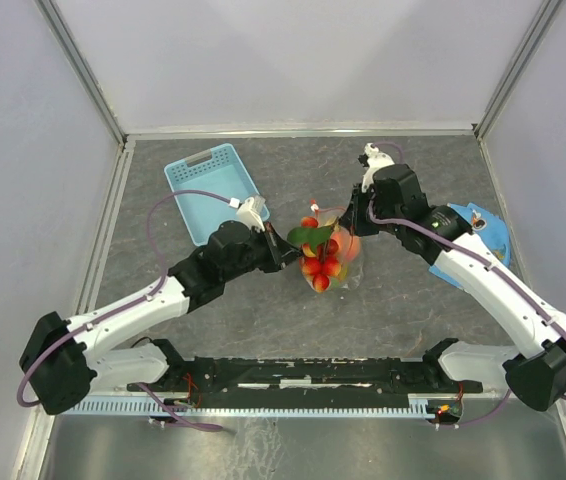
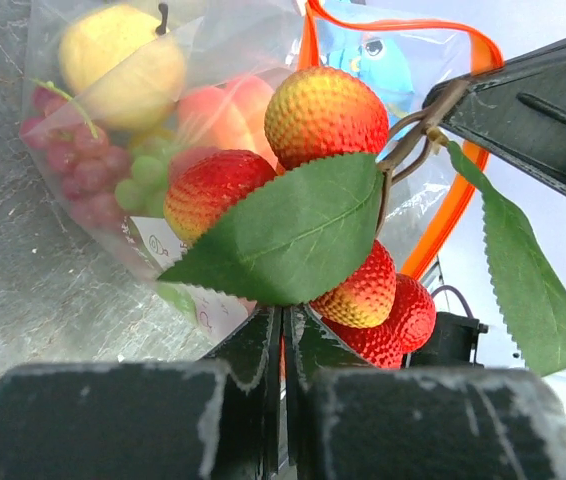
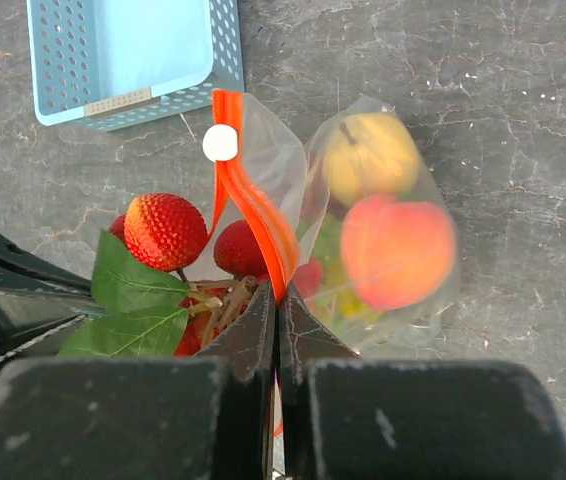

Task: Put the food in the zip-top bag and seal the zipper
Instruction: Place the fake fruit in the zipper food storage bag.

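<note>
The zip-top bag (image 1: 341, 268) hangs between my two grippers over the table's middle, mouth up. Through its clear plastic I see a yellow fruit (image 3: 371, 155), a peach (image 3: 398, 250) and grapes (image 2: 83, 165). A leafy bunch of bumpy red fruits (image 2: 325, 115) sits in the open mouth, partly above the rim. My right gripper (image 3: 277, 305) is shut on the red-orange zipper (image 3: 248, 200), below its white slider (image 3: 220, 142). My left gripper (image 2: 285, 325) is shut at the opposite rim, with a red-orange sliver between its fingers and the leaf (image 2: 293, 235) just above them.
The light blue basket (image 1: 213, 190) stands at the back left, with nothing in it that I can see. A blue cloth-like object (image 1: 483, 235) lies at the right beside my right arm. Metal frame posts rise at the table's far corners.
</note>
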`<action>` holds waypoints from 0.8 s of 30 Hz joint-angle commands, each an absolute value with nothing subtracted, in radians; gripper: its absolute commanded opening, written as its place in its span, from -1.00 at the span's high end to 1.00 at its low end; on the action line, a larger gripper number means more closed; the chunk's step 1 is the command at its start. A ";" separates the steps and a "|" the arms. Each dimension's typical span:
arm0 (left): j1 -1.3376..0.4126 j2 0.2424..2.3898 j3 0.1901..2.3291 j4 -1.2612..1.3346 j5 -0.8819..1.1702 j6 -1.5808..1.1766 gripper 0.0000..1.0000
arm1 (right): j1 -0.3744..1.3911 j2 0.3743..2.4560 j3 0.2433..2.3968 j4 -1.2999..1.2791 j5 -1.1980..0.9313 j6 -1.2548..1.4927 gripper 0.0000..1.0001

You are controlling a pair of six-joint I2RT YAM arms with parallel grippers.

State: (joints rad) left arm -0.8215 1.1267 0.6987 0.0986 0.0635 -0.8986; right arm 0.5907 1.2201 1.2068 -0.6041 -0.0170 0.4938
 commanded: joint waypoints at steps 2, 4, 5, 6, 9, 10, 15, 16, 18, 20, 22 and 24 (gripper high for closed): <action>-0.825 1.061 0.833 -0.055 0.042 -0.788 0.95 | 0.584 1.233 1.256 -0.640 0.006 0.439 0.94; -0.823 1.058 0.856 -0.111 0.013 -0.765 0.95 | 0.581 1.245 1.244 -0.641 0.017 0.428 0.93; -0.825 1.052 0.859 -0.112 0.020 -0.763 0.95 | 0.581 1.252 1.239 -0.644 0.021 0.424 0.93; -0.824 1.049 0.855 -0.102 0.024 -0.761 0.95 | 0.579 1.259 1.236 -0.648 0.019 0.420 0.93; -0.824 1.070 0.860 -0.123 0.004 -0.744 0.95 | 0.578 1.272 1.230 -0.647 -0.003 0.411 0.89; -0.824 1.080 0.865 -0.129 0.010 -0.740 0.95 | 0.579 1.275 1.236 -0.652 -0.013 0.406 0.86; -0.824 1.120 0.910 -0.130 0.038 -0.715 0.95 | 0.579 1.264 1.396 -0.790 -0.063 0.338 0.43; -0.824 1.123 0.918 -0.132 0.039 -0.712 0.95 | 0.579 1.261 1.420 -0.814 -0.081 0.330 0.36; -0.823 1.124 0.925 -0.129 0.038 -0.709 0.95 | 0.579 1.251 1.449 -0.846 -0.123 0.327 0.29; -0.824 1.124 0.930 -0.129 0.034 -0.709 0.95 | 0.581 1.235 1.455 -0.853 -0.172 0.339 0.17; -0.824 1.124 0.934 -0.130 0.031 -0.709 0.95 | 0.584 1.221 1.445 -0.843 -0.222 0.361 0.12; -0.824 1.125 0.931 -0.129 0.029 -0.708 0.95 | 0.595 1.206 1.422 -0.804 -0.266 0.404 0.11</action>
State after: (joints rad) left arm -0.8215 1.1328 0.8783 -0.1741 0.0284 -0.7517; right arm 0.5823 1.2404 1.4212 -0.8165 -0.1478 0.3611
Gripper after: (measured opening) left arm 0.035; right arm 0.440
